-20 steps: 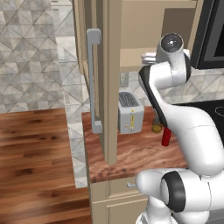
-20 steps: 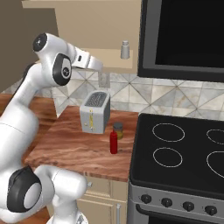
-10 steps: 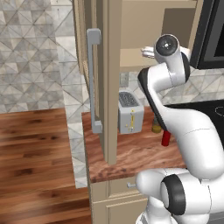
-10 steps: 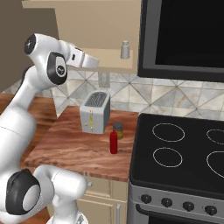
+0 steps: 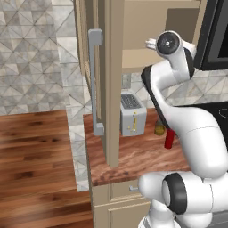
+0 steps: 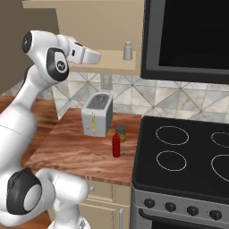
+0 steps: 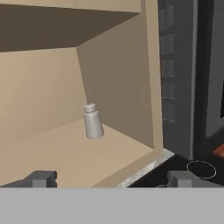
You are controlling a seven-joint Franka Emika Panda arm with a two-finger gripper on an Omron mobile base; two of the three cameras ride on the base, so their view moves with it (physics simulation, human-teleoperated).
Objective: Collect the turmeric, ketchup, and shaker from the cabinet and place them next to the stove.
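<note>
The pale grey shaker (image 6: 128,51) stands alone on the shelf of the open beige cabinet (image 6: 98,22), near its right end. My gripper (image 6: 97,57) hovers level with the shelf, left of the shaker and apart from it, open. In the hand view the shaker (image 7: 92,122) stands upright ahead, between and beyond the spread fingertips (image 7: 42,178). The red ketchup (image 6: 116,145) and the turmeric (image 6: 120,133) jar stand on the wooden counter just left of the black stove (image 6: 188,156). From the left base view the ketchup (image 5: 169,138) and turmeric (image 5: 159,128) peek out behind my arm.
A silver toaster (image 6: 97,114) sits at the back of the counter under the cabinet. The cabinet door (image 5: 113,67) with its grey bar handle (image 5: 95,80) stands swung open to the left. A dark panel (image 6: 188,33) hangs above the stove.
The arm's elbow has swung a little left and up, and the hand has edged towards the shelf. The bottle, jar and shaker have not moved.
</note>
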